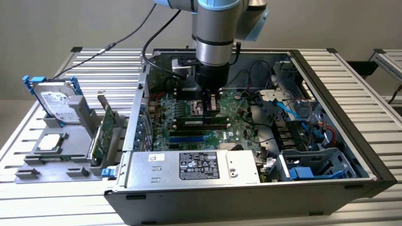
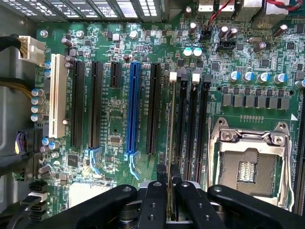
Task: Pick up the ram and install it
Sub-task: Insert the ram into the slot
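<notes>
Slatted aluminium desk (image 1: 56, 207) carries the open computer case (image 1: 251, 202), with a grey drive rack (image 1: 69, 160) at nine o'clock of it in the exterior view. My hand (image 2: 167, 183) sits inside the case, clamped on the ram (image 2: 170, 133), which I see edge-on. It runs along the nearest of the black memory slots (image 2: 183, 124) on the motherboard (image 2: 114, 119). I can't tell whether its edge is in the groove. My worry is skew. If the stick sits slightly off the slot, pressing could jam it on the slot wall, twist it in the grip, or flex the board.
</notes>
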Controlling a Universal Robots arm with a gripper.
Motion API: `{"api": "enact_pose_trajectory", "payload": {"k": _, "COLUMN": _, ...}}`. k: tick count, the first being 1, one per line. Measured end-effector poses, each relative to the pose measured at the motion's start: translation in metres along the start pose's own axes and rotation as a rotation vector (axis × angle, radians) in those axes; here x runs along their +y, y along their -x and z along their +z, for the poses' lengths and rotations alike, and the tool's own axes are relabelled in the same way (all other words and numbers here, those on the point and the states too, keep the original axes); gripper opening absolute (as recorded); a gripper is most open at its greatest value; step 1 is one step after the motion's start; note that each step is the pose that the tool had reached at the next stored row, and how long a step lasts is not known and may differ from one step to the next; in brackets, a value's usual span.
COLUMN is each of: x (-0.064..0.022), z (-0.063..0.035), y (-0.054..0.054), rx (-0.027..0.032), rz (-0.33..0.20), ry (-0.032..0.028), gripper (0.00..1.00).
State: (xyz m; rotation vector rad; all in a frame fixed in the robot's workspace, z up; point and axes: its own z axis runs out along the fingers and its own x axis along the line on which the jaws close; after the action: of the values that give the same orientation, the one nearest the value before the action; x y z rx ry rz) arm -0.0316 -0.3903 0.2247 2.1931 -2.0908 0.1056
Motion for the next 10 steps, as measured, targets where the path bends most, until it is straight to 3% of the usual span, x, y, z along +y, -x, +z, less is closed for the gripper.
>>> {"api": "enact_pose_trajectory", "payload": {"k": 10, "x": -0.0002, "z": 0.003, "y": 0.0031, "rx": 0.0034, "rz": 0.023, "ry": 0.0031, "gripper": 0.14}}
